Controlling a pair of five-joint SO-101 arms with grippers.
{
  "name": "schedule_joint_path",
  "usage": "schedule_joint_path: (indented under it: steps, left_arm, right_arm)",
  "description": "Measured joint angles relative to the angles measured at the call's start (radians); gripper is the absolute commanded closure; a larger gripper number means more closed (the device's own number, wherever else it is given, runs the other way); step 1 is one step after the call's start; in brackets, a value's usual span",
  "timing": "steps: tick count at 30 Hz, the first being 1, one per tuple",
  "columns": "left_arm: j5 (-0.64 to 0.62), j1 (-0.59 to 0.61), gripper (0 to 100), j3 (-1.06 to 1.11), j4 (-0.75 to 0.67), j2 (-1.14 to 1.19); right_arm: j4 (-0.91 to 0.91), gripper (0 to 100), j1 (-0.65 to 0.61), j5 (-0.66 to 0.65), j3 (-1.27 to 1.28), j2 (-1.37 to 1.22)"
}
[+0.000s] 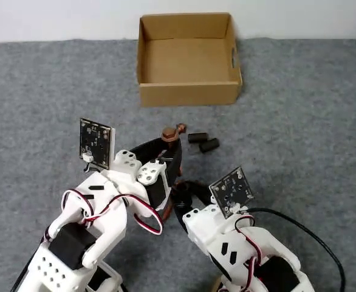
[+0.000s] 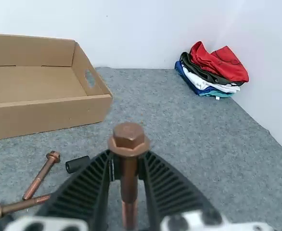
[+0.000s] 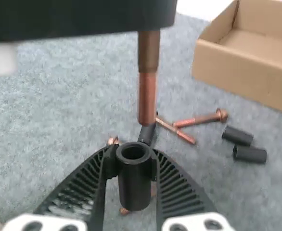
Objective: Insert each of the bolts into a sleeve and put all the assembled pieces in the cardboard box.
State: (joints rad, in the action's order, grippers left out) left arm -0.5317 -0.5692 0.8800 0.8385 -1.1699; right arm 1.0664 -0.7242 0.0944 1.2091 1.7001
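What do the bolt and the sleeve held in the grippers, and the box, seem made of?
The bolt is probably metal with a copper-coloured, slightly shiny finish, judging by its hex head and smooth shank. The sleeve is matte black, perhaps plastic or rubber; the look leaves it open. The box is plain brown cardboard, matte, with folded walls.

The bolt (image 2: 128,173) between the left fingers (image 2: 83,187) is brown-orange metal, smooth and a bit shiny. The sleeve (image 3: 133,175) between the right fingers (image 3: 81,187) is black, smooth and dull, like plastic. Both pairs of fingers are black plastic with ribs. The loose bolts (image 2: 40,175) beside the left fingers are the same shiny metal. The cardboard box (image 1: 187,92) beyond the fingers is brown, dull paper board. The surface (image 1: 299,121) under them is grey, fuzzy and rough, like felt.
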Motion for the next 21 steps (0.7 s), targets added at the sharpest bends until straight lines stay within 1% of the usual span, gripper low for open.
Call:
schedule_joint_path:
  steps: [6, 12, 21]
  left_arm:
    - [0.0, -0.002, 100, 0.002, 0.006, 0.0]
    - [0.003, 0.0, 100, -0.017, 0.1, 0.0]
    - [-0.048, 0.002, 100, -0.017, 0.104, 0.0]
  right_arm:
    - [-0.009, 99.0, 0.0, -0.003, 0.0, 0.0]
    - [-0.009, 99.0, -0.002, -0.003, 0.0, 0.0]
    - [-0.009, 99.0, 0.0, -0.003, 0.0, 0.0]
